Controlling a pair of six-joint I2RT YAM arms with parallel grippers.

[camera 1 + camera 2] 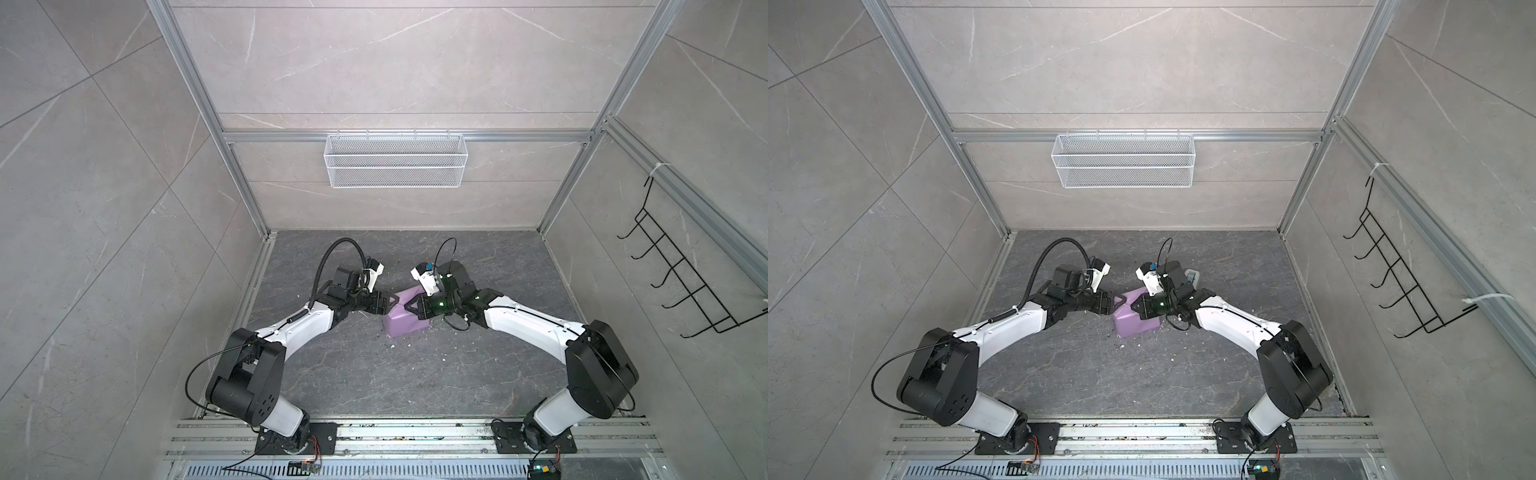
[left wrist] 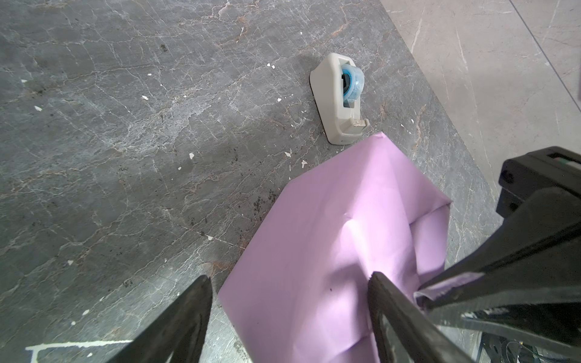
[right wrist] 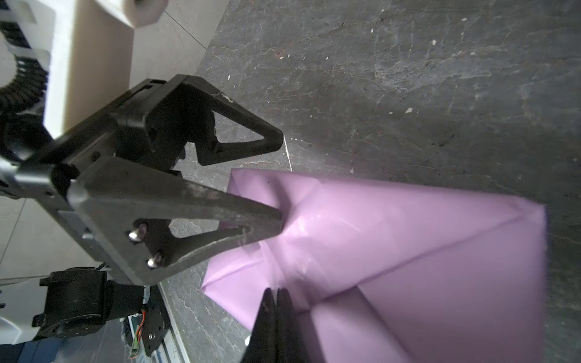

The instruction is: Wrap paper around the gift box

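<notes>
paper (image 1: 405, 328) lies lilac face out as a box-shaped bundle near the middle of the dark table (image 1: 374, 374), between the two grippers in both top views (image 1: 1136, 326); the box itself is hidden, and whether it sits inside the folds cannot be told. left gripper (image 1: 391, 303) reaches in from the left with its jaws wide apart and nothing clamped: in the left wrist view (image 2: 289, 276) one finger stands over bare table and the other over the paper (image 2: 314, 235), and in the right wrist view (image 3: 279, 180) the tip of one finger meets the sheet's edge while the other hangs clear of it. right gripper (image 1: 406, 306) comes from the opposite side with its fingers pressed together (image 3: 276, 292); the left wrist view shows a lilac strip pinched between them (image 2: 421, 292), so it grips the paper at the bundle's top. creases run diagonally across the sheet (image 3: 408, 251), and one corner is folded into a point. a grey-white tape dispenser (image 2: 333, 100) with a blue roll stands just beside the paper's far corner; in a top view it peeps out behind the right arm (image 1: 1192, 275). white flecks dot the table.
</notes>
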